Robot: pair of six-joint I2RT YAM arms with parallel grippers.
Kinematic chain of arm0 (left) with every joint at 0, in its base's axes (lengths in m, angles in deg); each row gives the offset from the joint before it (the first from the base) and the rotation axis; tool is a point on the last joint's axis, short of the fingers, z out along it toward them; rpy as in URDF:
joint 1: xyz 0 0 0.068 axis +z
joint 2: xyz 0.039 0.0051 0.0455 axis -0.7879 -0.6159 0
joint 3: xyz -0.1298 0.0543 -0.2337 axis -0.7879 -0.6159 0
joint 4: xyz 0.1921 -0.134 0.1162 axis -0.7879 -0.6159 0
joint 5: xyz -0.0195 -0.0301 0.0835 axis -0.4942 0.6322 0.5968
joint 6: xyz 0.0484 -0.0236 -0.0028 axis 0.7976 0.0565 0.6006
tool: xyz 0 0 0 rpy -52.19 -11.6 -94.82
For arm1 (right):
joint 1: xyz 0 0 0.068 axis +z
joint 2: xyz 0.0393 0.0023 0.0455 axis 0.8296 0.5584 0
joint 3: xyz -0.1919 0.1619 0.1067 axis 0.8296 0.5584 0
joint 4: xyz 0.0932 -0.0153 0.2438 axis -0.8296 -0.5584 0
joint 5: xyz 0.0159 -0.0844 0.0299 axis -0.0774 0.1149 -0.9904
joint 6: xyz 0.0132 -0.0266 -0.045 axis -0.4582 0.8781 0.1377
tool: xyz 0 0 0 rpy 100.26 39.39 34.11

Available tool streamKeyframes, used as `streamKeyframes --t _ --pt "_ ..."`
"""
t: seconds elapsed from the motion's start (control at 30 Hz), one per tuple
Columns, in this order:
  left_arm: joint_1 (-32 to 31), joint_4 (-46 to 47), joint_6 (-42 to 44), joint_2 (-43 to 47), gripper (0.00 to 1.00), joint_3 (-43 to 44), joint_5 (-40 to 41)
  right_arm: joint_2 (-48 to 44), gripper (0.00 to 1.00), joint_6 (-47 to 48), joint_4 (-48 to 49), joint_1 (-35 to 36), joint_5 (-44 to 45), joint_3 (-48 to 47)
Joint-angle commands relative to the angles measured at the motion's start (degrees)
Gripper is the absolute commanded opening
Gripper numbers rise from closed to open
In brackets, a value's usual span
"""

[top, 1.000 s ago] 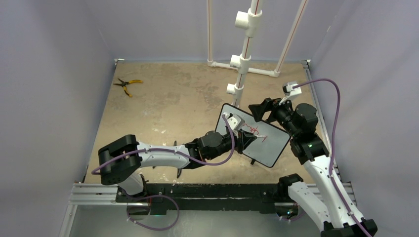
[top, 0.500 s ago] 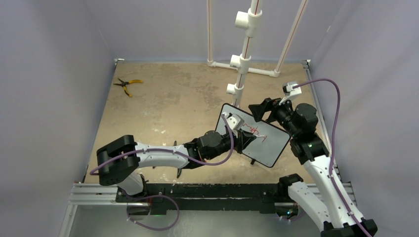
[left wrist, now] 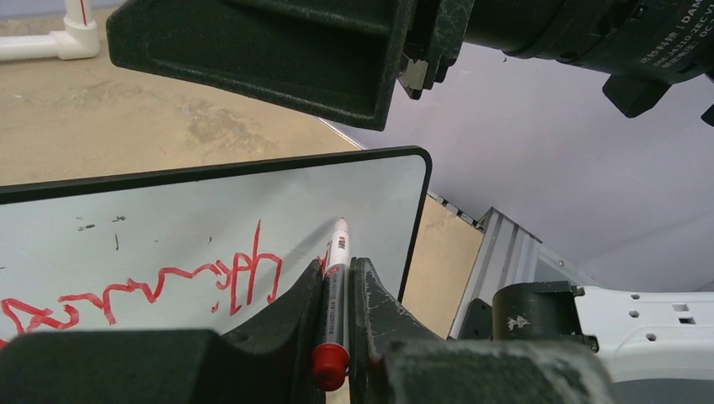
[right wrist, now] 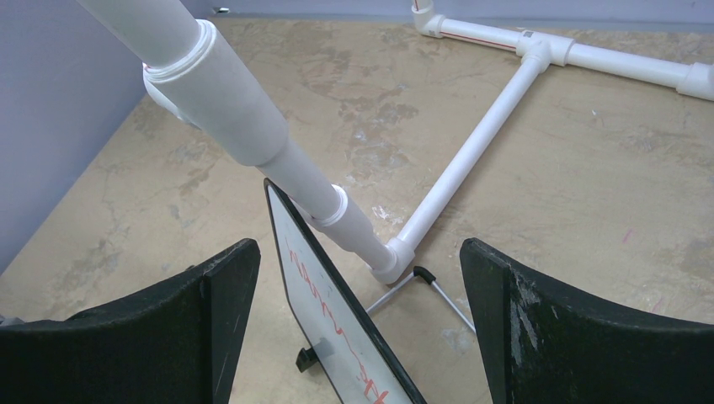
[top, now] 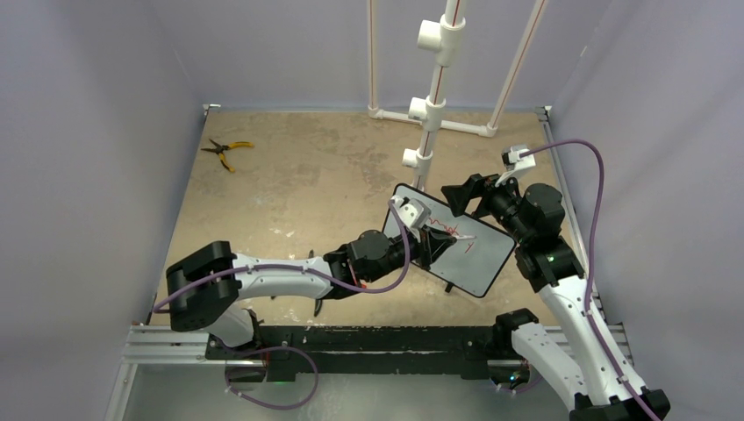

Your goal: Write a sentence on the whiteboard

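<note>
The whiteboard [top: 481, 263] stands tilted on the table at the right, black-framed, its white face [left wrist: 168, 210] filling part of the left wrist view. The sentence [top: 446, 229] is a red scrawl across the board's upper part [left wrist: 160, 282]. My left gripper [top: 432, 242] is shut on a red-capped marker [left wrist: 335, 282], whose tip touches the board just right of the scrawl's end. My right gripper [top: 466, 196] hangs open over the board's top edge. In the right wrist view the whiteboard [right wrist: 337, 337] stands between its fingers [right wrist: 223, 286], touching neither.
A white PVC pipe frame [top: 431, 98] rises right behind the board, its lower pipe [right wrist: 253, 126] close to the board's back. The board's wire stand [right wrist: 429, 286] rests on the table. Yellow-handled pliers [top: 226, 151] lie at the far left. Grey walls enclose the table.
My left wrist has shifted slightly up with the marker. The right arm and the board have not moved.
</note>
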Motion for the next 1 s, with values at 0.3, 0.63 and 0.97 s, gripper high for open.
streamKeyframes --t 0.3,0.63,0.97 --pt "-0.2 2.4 1.7 -2.8 0.00 3.5 1.0 -0.4 0.91 -0.4 2.0 0.2 1.1 0.1" --pt "-0.2 1.9 1.7 -3.5 0.00 3.6 2.2 -0.5 0.91 -0.4 1.9 0.3 1.1 0.1" --pt "-0.2 5.1 1.6 -1.0 0.00 0.5 -4.7 -0.5 0.91 -0.4 1.9 0.2 1.2 0.1"
